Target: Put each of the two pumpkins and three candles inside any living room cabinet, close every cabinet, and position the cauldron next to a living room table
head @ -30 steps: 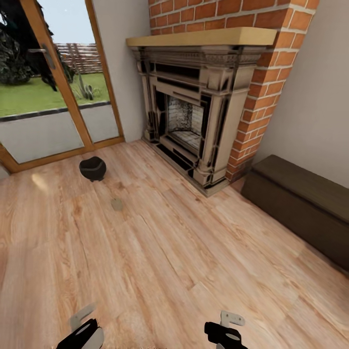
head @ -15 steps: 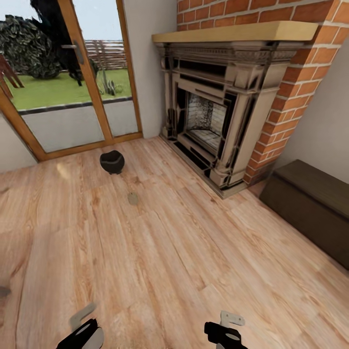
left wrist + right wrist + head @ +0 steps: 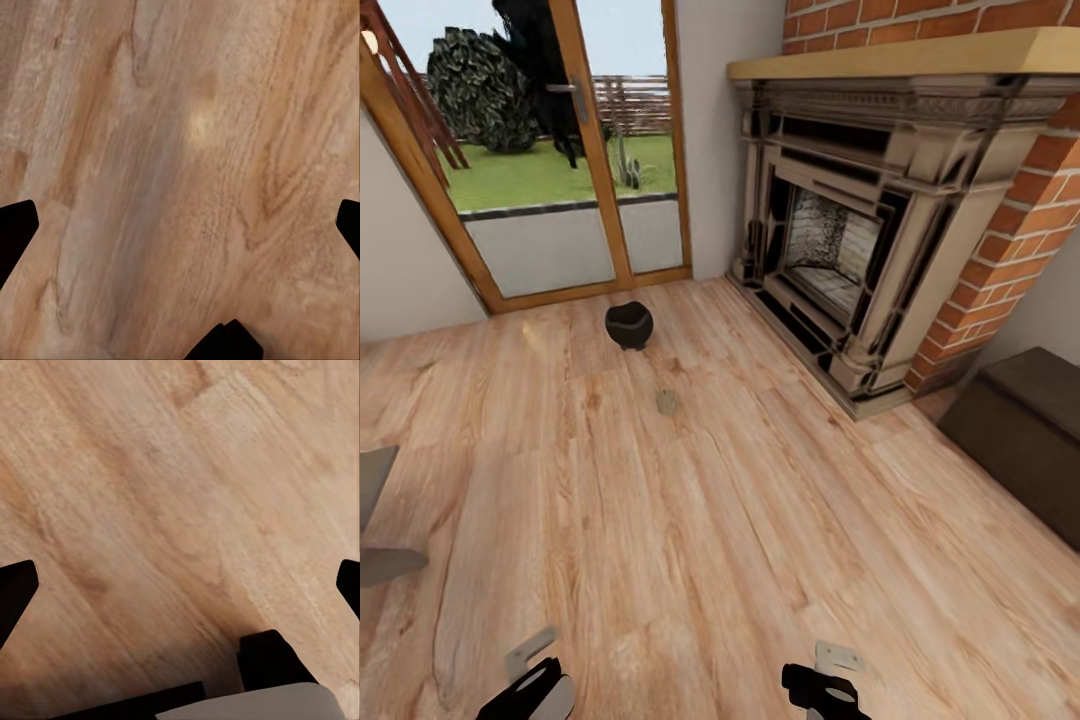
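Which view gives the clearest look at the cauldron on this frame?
The head view: the cauldron sits whole and upright on the wood floor, in front of the glass door. Both wrist views look down at bare floorboards between open jaws, so they add nothing on it.

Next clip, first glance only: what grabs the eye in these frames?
The big ornate fireplace set in a red brick chimney dominates the head view's upper right, with glass patio doors onto a green garden to its left. On the bare wooden floor in front of the doors sits the small black cauldron, a small pale object lying a little nearer the robot. A dark low cabinet sits at the right edge.
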{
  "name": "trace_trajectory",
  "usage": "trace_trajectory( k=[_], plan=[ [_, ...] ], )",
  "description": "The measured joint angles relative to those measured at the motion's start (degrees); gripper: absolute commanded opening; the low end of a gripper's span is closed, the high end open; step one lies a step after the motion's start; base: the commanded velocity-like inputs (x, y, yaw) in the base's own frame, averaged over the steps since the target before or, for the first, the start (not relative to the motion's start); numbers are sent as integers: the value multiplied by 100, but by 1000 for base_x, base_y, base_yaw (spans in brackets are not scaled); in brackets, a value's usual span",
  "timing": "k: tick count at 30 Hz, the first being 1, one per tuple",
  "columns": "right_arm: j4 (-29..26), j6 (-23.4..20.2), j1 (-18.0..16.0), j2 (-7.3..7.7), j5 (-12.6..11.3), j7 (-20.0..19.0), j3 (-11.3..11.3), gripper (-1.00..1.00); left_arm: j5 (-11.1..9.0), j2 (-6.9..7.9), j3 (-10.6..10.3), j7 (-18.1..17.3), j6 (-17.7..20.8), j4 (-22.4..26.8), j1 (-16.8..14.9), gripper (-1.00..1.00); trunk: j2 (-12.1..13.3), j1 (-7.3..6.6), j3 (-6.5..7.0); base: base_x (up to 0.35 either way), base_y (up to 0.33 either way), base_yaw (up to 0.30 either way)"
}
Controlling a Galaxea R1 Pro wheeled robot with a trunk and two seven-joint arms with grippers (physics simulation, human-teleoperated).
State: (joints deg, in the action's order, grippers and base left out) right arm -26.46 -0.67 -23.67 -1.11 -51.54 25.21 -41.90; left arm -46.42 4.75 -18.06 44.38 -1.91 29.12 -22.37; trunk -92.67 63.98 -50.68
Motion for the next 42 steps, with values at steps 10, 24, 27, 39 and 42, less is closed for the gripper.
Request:
trace_trajectory(
  k=[10,24,27,39,42],
  plan=[
    [-16,40,0,0,2,-19,-4,100,3,2,3,-8,0,0,0,100,0,-1,-28,293,0,105],
    [-12,226,0,1,20,-99,5,100,-372,438,63,-299,1061,104,-442,100,0,-1,-28,320,0,1],
    [-13,309,0,1,28,-95,1,100,-574,560,66,-299,1449,205,-594,100,0,0,-28,199,0,0],
    [-7,365,0,1,45,-87,-13,100,-938,770,61,-258,2044,970,-680,100,0,2,57,19,0,110],
    [-6,404,0,1,46,-85,-16,100,-935,744,52,-250,2237,1107,-677,100,0,2,83,0,0,165]
  ],
)
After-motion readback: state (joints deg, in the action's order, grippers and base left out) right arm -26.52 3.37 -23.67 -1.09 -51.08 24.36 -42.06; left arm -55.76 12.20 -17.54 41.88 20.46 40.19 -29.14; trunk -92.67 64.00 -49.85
